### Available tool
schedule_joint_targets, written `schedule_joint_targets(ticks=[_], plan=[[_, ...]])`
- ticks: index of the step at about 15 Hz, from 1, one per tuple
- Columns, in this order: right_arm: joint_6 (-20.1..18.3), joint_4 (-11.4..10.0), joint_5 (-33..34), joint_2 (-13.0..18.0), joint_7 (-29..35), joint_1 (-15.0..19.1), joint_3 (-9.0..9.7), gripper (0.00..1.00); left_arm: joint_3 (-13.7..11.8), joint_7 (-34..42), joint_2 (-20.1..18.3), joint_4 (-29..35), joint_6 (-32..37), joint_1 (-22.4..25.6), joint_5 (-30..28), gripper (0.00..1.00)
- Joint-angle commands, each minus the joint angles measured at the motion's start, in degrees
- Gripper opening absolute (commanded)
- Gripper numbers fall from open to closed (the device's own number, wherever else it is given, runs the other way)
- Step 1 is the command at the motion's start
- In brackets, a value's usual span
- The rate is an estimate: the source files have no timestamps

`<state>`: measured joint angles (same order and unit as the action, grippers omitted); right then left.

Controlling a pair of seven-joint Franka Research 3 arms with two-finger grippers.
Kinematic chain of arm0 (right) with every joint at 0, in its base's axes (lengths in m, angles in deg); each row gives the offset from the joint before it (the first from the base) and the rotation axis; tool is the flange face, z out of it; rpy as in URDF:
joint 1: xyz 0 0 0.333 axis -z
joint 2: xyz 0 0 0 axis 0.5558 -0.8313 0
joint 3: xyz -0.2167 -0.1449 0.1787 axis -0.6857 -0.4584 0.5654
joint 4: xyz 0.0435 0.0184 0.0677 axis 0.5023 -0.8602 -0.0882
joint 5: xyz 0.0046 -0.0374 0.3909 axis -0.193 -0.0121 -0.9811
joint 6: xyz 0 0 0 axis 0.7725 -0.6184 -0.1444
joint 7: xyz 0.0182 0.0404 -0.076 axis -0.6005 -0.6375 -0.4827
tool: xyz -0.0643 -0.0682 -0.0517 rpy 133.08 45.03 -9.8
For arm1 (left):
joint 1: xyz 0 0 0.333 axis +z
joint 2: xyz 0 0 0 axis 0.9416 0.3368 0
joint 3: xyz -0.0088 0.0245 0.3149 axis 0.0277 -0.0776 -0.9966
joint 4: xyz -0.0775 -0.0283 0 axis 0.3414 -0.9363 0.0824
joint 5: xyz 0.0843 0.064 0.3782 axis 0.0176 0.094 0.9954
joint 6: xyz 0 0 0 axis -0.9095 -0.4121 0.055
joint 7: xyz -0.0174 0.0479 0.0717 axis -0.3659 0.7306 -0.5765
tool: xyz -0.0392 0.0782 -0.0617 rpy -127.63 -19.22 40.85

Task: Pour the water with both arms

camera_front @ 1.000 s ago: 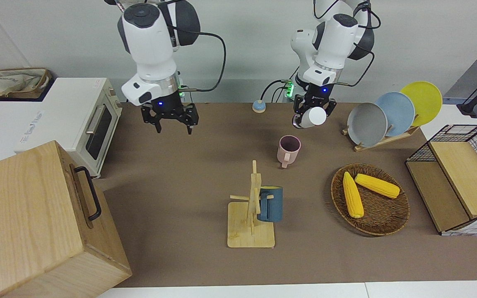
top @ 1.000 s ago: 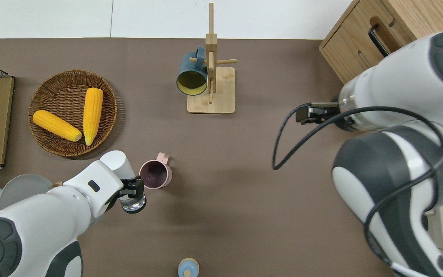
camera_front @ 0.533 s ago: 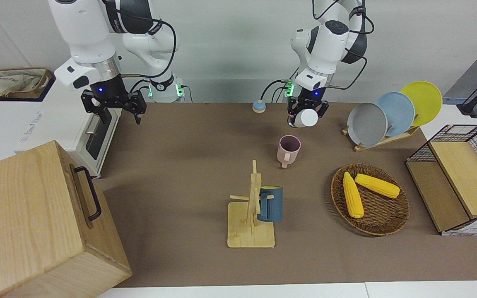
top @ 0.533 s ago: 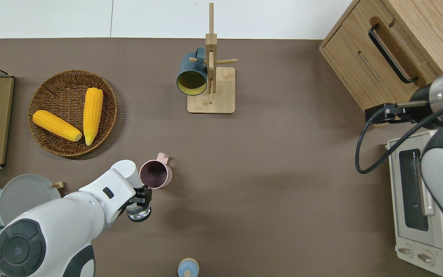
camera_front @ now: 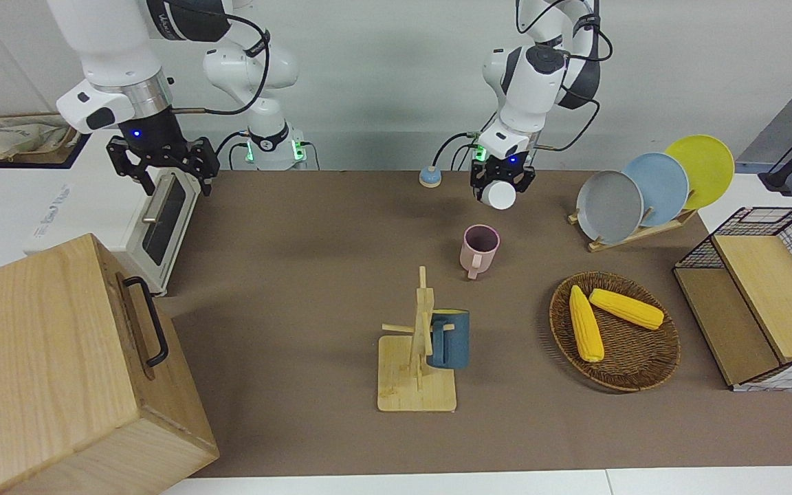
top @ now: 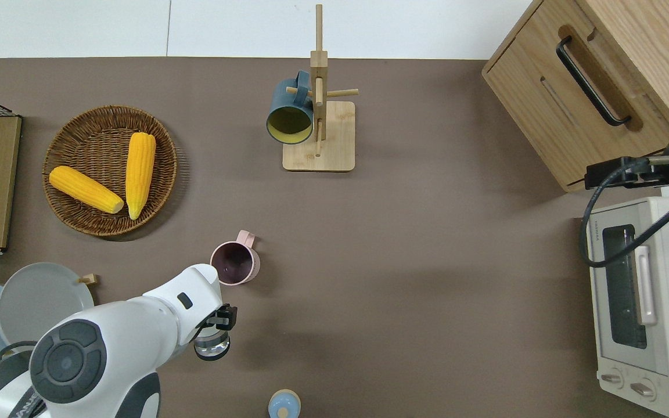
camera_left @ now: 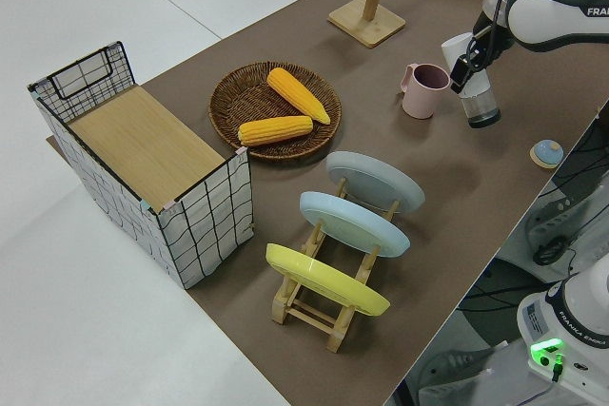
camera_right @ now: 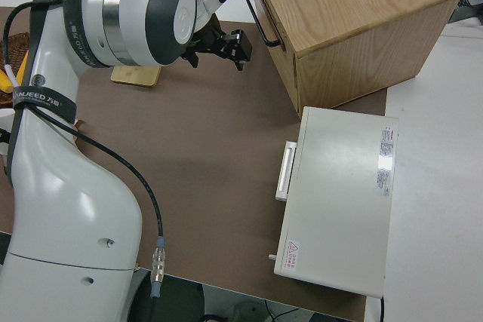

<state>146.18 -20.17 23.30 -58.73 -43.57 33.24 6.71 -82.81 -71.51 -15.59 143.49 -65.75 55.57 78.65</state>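
My left gripper (top: 213, 330) is shut on a white and clear bottle (top: 211, 345). It holds the bottle tilted over the table, a little nearer to the robots than the pink mug (top: 234, 264). The left side view shows the same grip (camera_left: 473, 75), with the bottle (camera_left: 481, 106) beside the mug (camera_left: 424, 89). In the front view the bottle's white end faces the camera. My right gripper (camera_front: 172, 182) is open and empty. It hangs over the toaster oven's (camera_front: 131, 206) corner by the wooden box (top: 596, 87).
A mug stand (top: 318, 136) with a blue mug (top: 289, 113) stands in the middle of the table. A wicker basket (top: 73, 203) holds two corn cobs. A plate rack (camera_front: 633, 234), a wire crate (camera_front: 767, 295) and a small blue knob (top: 284, 404) are also there.
The right arm moved a little farther toward the toaster end, gripper still open. The left gripper drew the bottle back from the pink mug toward the robots.
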Motion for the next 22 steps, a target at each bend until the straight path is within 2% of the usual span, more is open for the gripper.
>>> schedule_joint_targets(ticks=[1, 9, 16, 19, 22], plan=[[-0.21, -0.77, -1.2, 0.87, -0.98, -0.44, 0.13, 0.99, -0.52, -0.1, 3.69, -5.62, 5.86, -0.63, -0.35, 0.0], [-0.3, -0.77, -1.55, 0.87, -1.06, -0.88, 0.39, 0.99, -0.52, -1.33, 14.95, -16.61, 14.13, -0.63, 0.17, 0.0], [-0.3, -0.77, -5.59, 0.87, -1.06, -0.97, 0.48, 0.99, -0.6, -1.24, 17.42, -21.19, 22.48, -0.54, 0.26, 0.0], [-0.3, -0.77, -5.59, 0.87, -1.06, -0.97, 0.48, 0.99, -0.6, -1.59, 19.78, -24.61, 27.66, -0.54, 0.17, 0.0], [-0.21, -0.77, -5.59, 0.87, -1.06, -0.97, 0.48, 0.99, -0.69, -1.86, 22.51, -25.59, 28.56, -0.37, 0.26, 0.0]])
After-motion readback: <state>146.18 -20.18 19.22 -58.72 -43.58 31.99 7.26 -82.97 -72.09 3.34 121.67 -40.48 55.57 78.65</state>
